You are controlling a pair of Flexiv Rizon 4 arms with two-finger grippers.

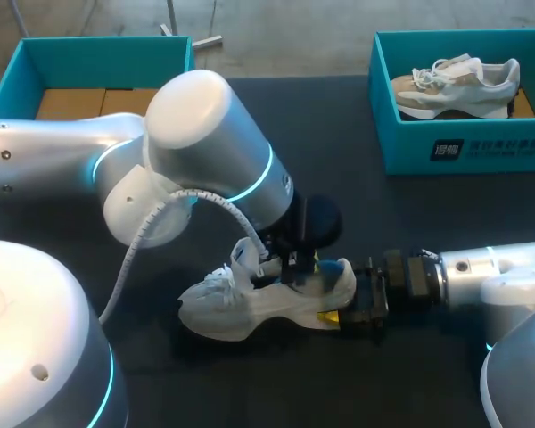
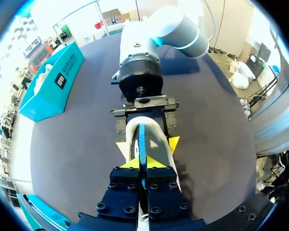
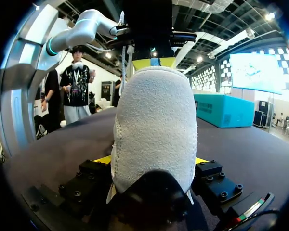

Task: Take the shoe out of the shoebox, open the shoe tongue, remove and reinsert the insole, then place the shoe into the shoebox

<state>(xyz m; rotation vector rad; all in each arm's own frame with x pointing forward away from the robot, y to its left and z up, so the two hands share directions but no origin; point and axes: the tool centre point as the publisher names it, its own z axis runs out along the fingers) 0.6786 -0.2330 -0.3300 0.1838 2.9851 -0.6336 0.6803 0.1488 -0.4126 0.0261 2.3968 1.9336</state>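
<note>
Your right hand (image 1: 351, 306) is clamped across the heel of the white shoe (image 1: 250, 308), 1 yellow tip on each side. The shoe lies low on the counter (image 1: 410, 214), toe pointing away from that hand. Your left hand (image 2: 143, 163) comes down over the shoe's opening with its fingers pressed almost together on a thin blue strip that I take for the insole (image 2: 142, 137).

Expect the shoe to be light, with a thick, springy sole and a soft knit upper that gives under pressure. The padded heel looks like the firmest place to hold, so keep the right hand's hold there. The laces are loose and could snag. The insole is probably flimsy and will bend, so pinch it near its heel end and feed it in flat rather than pushing on the edge.

The counter is dark and matte, so the sole should not slide much on it. 2 teal shoeboxes stand at its far side, well apart from the shoe. The one on your right (image 1: 464, 147) holds a second shoe (image 1: 455, 85), and the one on your left (image 1: 13, 76) shows only brown card inside. With both arms meeting over the shoe, room between the wrists is tight.
</note>
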